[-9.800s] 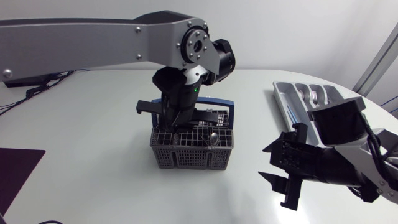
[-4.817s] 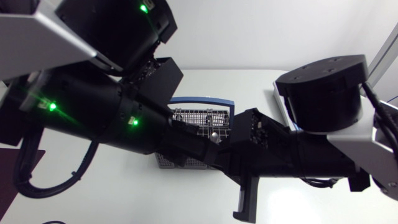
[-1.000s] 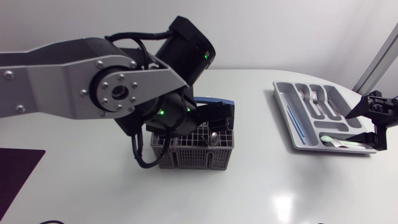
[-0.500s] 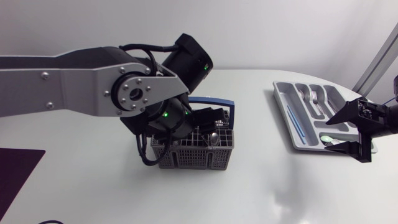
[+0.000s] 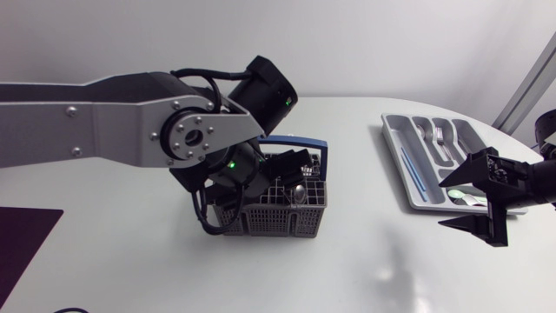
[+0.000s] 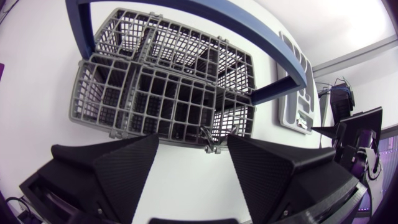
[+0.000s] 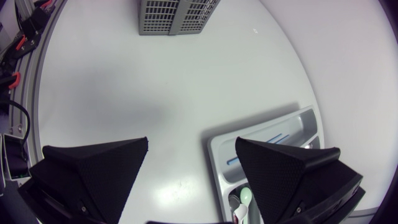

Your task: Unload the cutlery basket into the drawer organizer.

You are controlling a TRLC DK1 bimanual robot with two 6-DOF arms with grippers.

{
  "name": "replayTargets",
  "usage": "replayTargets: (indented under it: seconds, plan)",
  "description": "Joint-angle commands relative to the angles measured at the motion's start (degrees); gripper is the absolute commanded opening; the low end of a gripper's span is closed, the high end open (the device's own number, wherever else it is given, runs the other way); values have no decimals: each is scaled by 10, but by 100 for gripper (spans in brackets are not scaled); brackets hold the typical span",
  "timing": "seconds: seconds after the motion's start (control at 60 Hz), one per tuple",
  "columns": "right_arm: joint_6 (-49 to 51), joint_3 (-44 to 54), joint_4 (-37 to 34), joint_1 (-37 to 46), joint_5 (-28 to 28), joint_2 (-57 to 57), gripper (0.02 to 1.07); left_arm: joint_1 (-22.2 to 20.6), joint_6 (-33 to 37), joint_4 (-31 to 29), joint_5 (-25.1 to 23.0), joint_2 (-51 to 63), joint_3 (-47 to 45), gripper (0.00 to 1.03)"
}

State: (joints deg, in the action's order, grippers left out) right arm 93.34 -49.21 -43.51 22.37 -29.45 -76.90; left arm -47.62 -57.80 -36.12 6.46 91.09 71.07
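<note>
- Centrally on the white table point(image 5: 130, 261) stands the cutlery basket point(image 5: 274, 217), a grey mesh box with a blue hoop handle point(image 5: 300, 141).
- A spoon point(image 5: 298, 191) stands in the basket's near compartments; other cutlery there is too dark to make out.
- The left gripper point(image 6: 193, 168) hangs directly over the basket, its two black wedge fingers spread wide and touching nothing. From its wrist view the basket point(image 6: 161, 99) lies just ahead of the fingers, with one thin metal piece point(image 6: 208, 140) poking up at the basket's edge between them.
- The left arm's silver links reach in from the side and cover the basket's far corner in the head view.
- Well apart from the basket, near the table's right edge, lies the grey drawer organizer point(image 5: 407, 161). Forks point(image 5: 439, 137) lie in a far slot, a long blue item point(image 5: 413, 169) in a narrow slot, and a green-handled piece point(image 5: 473, 200) at the near end.
- The right gripper point(image 5: 445, 204) hovers over the organizer's near end, fingers wide apart and empty. Its wrist view shows the organizer point(image 7: 261, 140) under the fingers.
</note>
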Motion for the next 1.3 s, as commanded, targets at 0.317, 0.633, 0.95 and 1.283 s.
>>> replayTargets:
  seconds: [0.317,0.633,0.95,1.283]
  plan:
    - [-26,68,-12,-26,-28,75,102,5,-84,-73,-9,40,52,65]
    - [-48,94,-13,-40,-46,116,102,9,-84,-48,-35,45,57,60]
    - [-55,102,-24,-51,-54,147,102,26,-89,-22,-49,57,57,47]
    - [-54,107,-23,-51,-54,152,102,26,-93,-28,-55,66,72,27]
